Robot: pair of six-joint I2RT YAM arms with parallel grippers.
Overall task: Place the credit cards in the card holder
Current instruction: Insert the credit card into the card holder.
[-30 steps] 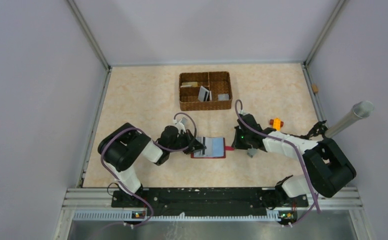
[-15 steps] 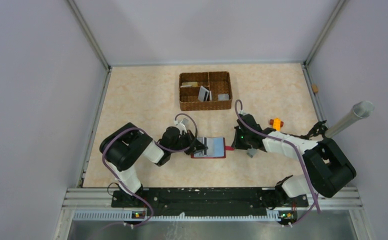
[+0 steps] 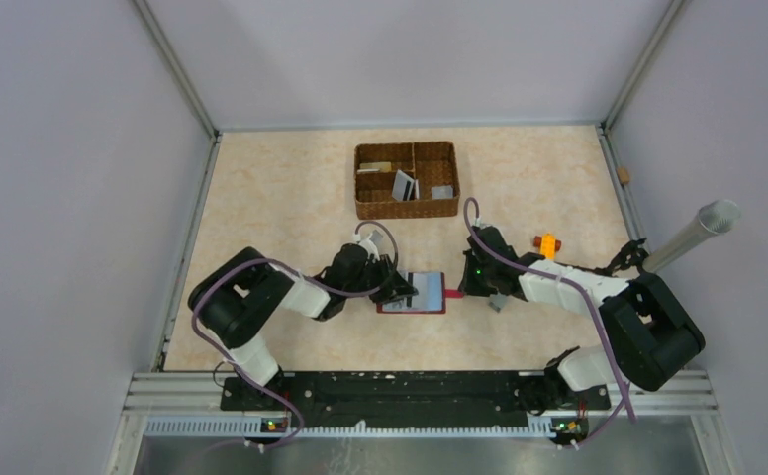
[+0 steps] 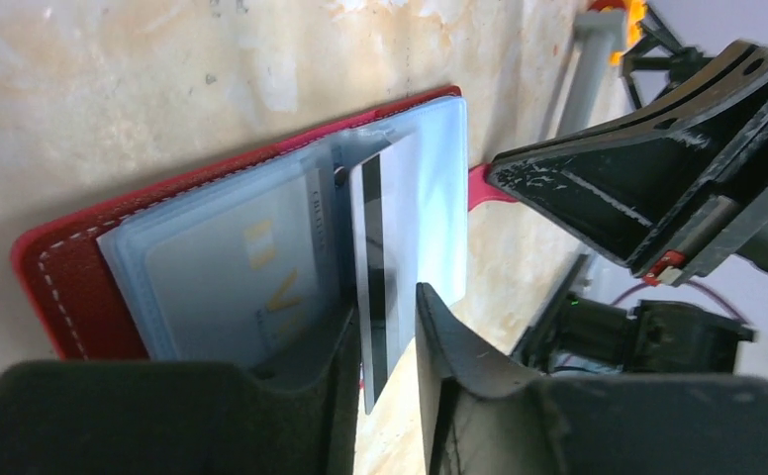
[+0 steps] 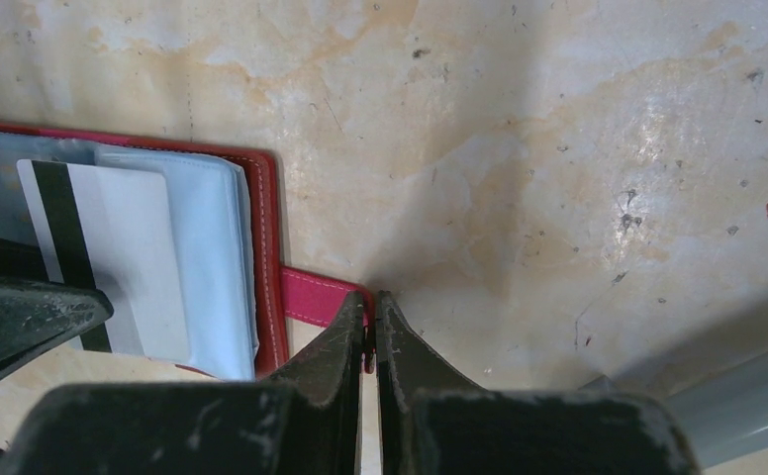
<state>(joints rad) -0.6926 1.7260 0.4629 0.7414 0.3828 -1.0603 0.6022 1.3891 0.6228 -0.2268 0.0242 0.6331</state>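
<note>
A beige, marble-patterned tabletop (image 3: 281, 198) sits boxed in by plain, pale lavender-grey walls (image 3: 63, 198) on its left, far and right sides. Aluminium posts (image 3: 177, 69) rise from its far corners, and a slotted aluminium rail (image 3: 410, 426) runs along its near edge. The light is soft and even.

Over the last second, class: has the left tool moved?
Yes. The left tool has shifted right, farther over the holder. The holder itself has stayed put below the basket.
</note>
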